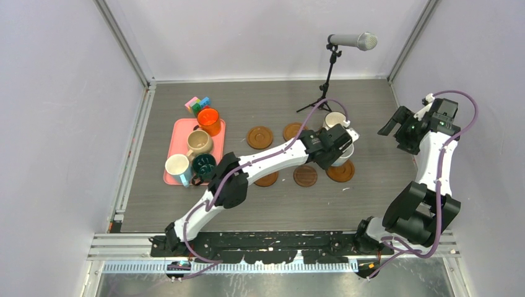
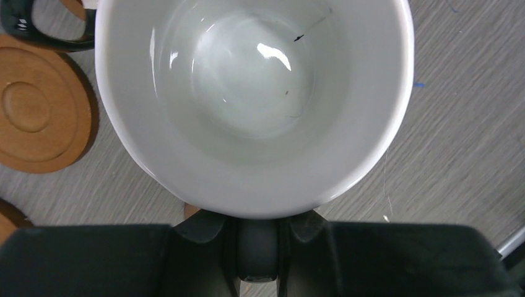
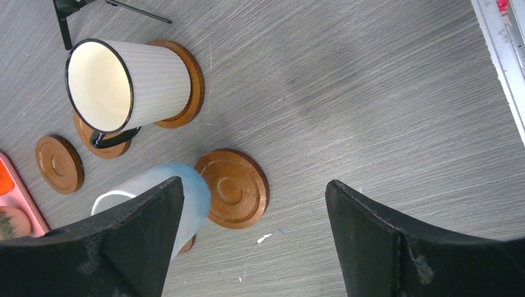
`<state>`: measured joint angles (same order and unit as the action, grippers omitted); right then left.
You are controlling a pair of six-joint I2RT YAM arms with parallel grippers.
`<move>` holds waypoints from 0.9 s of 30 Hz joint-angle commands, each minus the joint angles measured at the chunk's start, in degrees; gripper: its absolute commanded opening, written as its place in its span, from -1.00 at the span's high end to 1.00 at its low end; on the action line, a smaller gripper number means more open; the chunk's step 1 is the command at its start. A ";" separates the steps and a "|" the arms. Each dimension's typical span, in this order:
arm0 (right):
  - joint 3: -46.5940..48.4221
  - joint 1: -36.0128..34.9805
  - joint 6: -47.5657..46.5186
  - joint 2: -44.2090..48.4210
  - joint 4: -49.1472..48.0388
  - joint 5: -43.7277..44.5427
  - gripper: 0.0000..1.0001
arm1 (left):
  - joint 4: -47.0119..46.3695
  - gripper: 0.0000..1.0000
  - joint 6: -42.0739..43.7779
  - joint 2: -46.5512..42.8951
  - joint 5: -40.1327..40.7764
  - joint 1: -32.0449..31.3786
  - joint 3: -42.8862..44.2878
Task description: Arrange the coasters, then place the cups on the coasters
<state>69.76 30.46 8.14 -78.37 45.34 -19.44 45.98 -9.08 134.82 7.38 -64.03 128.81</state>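
My left gripper [image 2: 257,230] [image 1: 339,147] is shut on the near side of the light blue cup [image 2: 254,99] [image 3: 186,195], which is white inside. A sliver of a brown coaster [image 2: 191,211] shows under this cup. The cream cup [image 1: 334,119] [image 3: 133,83], with a black rim and handle, stands on a coaster [image 3: 193,80]. Bare coasters lie around them [image 1: 260,137] [image 1: 305,176] [image 3: 232,189] [image 2: 37,111]. My right gripper [image 1: 396,121] [image 3: 254,182] hangs open off to the right, holding nothing.
A pink tray [image 1: 179,131] at the left holds the orange [image 1: 208,120], beige [image 1: 199,142], white [image 1: 177,168] and dark green [image 1: 203,166] cups. Toy blocks [image 1: 198,104] lie behind it. A microphone stand [image 1: 331,68] rises at the back.
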 commanded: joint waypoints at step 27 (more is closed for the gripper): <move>-0.42 0.30 2.84 1.93 -5.00 -2.12 -0.78 | -8.74 0.96 -10.79 6.25 -3.93 -2.11 6.59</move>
<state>69.32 30.50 10.37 -78.35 42.85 -20.47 42.48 -18.13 142.37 3.84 -65.67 132.09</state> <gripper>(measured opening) 0.889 0.206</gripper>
